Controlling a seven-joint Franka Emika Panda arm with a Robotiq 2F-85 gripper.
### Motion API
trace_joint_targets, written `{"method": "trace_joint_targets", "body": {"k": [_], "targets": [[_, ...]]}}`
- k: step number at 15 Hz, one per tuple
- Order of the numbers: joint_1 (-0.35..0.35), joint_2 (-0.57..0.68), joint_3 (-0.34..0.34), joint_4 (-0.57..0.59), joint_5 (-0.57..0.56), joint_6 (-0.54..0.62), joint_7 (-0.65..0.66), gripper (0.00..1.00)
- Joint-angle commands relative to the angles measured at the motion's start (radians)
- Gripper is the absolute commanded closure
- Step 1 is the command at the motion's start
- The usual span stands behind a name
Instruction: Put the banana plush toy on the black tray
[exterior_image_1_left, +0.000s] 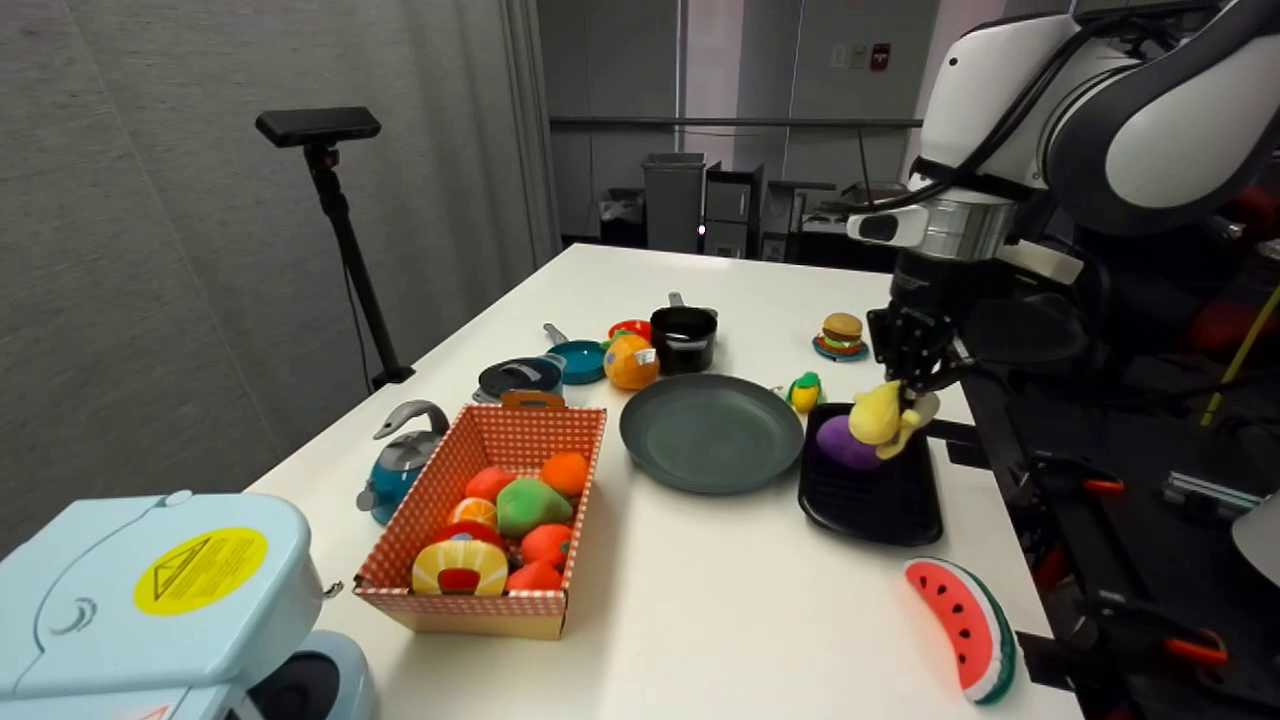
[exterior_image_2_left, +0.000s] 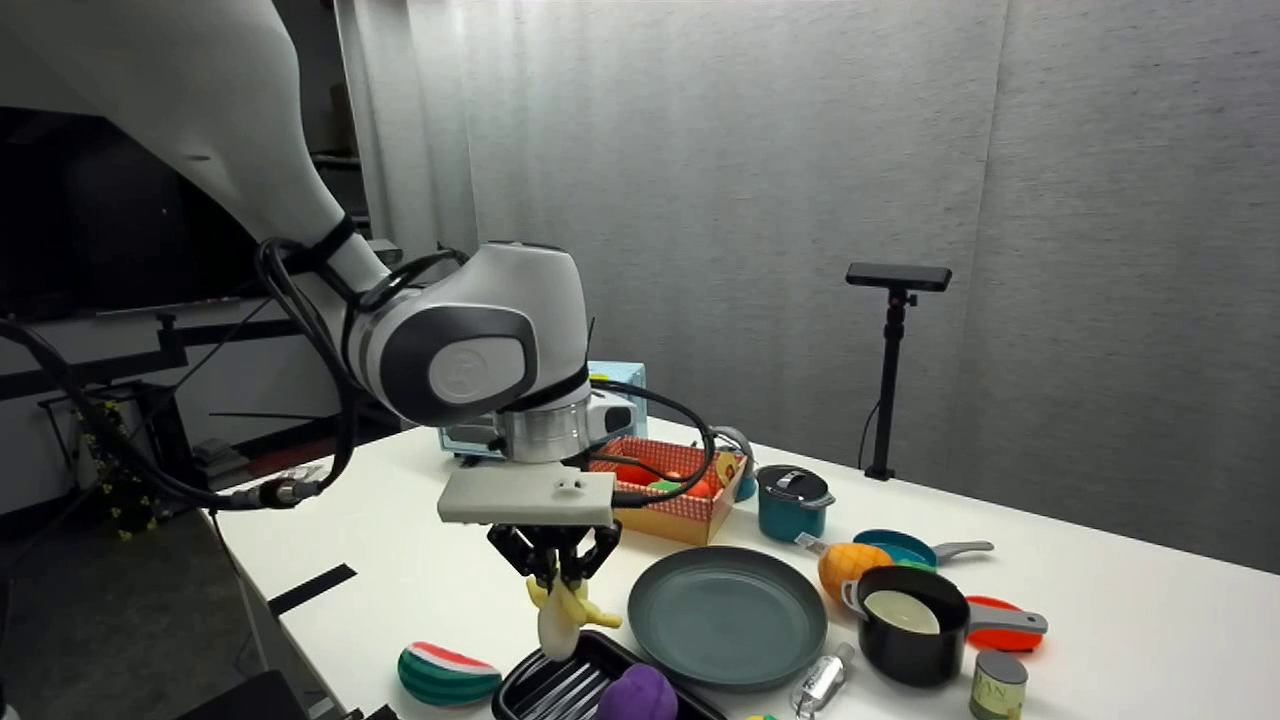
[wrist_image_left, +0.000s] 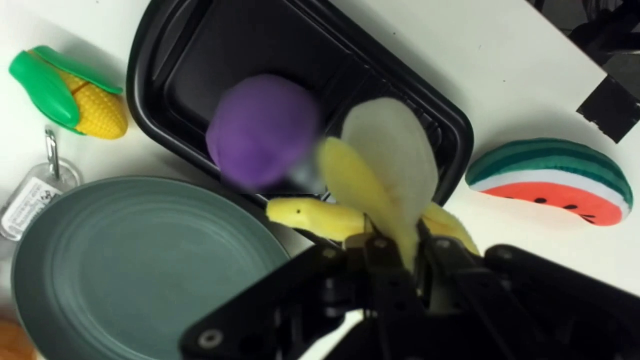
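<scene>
The peeled banana plush toy (exterior_image_1_left: 876, 415) is pinched in the gripper (exterior_image_2_left: 561, 580) and held over the black tray (exterior_image_1_left: 870, 512), near the taped edge of the white table (exterior_image_1_left: 720, 610). Placing is judged to be in hand; a lowering beside the purple plush toy (wrist_image_left: 265, 127), toward the tray's ribbed end, then release, would be called for. Contact with the tray cannot be confirmed. In an exterior view a toy hamburger (exterior_image_1_left: 841, 333) is shown, absent from the wrist view.
</scene>
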Motion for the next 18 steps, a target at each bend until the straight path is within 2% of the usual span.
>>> {"method": "trace_joint_targets", "body": {"k": [1, 2, 3, 11, 13, 18], "targets": [[-0.021, 0.054, -0.031, 0.001, -0.056, 0.043, 0.091, 0.97], [-0.025, 0.066, -0.037, 0.001, -0.062, 0.047, 0.108, 0.78], [-0.03, 0.08, -0.042, 0.001, -0.074, 0.052, 0.124, 0.64], [-0.041, 0.126, -0.051, 0.002, -0.163, 0.042, 0.198, 0.04], [-0.041, 0.126, -0.05, 0.002, -0.173, 0.038, 0.196, 0.0], [-0.035, 0.125, -0.046, 0.004, -0.134, 0.028, 0.168, 0.0]]}}
